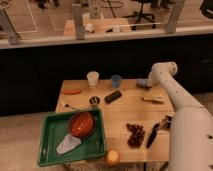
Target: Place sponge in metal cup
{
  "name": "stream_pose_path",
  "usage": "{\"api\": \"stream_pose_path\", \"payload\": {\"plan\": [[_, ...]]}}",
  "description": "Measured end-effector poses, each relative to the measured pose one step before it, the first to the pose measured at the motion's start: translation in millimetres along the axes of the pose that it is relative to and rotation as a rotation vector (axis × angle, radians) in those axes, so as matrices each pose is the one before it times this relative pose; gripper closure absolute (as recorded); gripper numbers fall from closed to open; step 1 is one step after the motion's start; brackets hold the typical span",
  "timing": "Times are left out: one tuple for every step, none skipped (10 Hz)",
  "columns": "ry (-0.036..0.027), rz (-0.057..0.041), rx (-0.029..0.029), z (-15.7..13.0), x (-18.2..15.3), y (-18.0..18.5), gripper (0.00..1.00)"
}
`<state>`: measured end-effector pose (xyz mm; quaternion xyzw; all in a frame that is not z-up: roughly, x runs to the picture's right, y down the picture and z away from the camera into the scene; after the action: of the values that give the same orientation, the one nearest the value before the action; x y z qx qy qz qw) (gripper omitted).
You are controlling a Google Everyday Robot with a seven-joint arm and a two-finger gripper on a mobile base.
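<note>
The sponge (142, 82) is a small blue-grey block at the far right of the wooden table, right of the blue cup. My gripper (145, 84) is at the end of the white arm, which bends down from the right, and it is at the sponge, partly covering it. The metal cup (94, 101) is short and dark. It stands left of centre, just beyond the green tray and well to the left of the gripper.
A white cup (93, 78) and a blue cup (116, 81) stand at the back. A black bar (113, 96) lies between the cups and the metal cup. The green tray (50, 150) holds a red bowl (81, 123) and a white cloth. Grapes (135, 134) and an orange fruit (112, 157) lie near the front.
</note>
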<state>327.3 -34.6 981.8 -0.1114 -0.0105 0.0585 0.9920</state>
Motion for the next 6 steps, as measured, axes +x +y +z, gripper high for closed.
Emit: {"api": "stream_pose_path", "payload": {"plan": [[-0.01768, -0.00666, 0.01751, -19.68, -1.44, -1.1, 0.98], [-0.01642, -0.00836, 0.01416, -17.24, -2.49, -0.48, 0.98], [-0.02926, -0.01407, 0.02257, -26.94, -5.22, -0.61, 0.98], [-0.02559, -0.01355, 0.01878, -19.3, -4.6, 1.37, 0.98], [-0.03323, -0.02347, 0.01393, -15.64, -6.45, 3.41, 0.98], [-0.03367, -0.02482, 0.01219, -14.08, -8.89, 2.15, 0.98]]}}
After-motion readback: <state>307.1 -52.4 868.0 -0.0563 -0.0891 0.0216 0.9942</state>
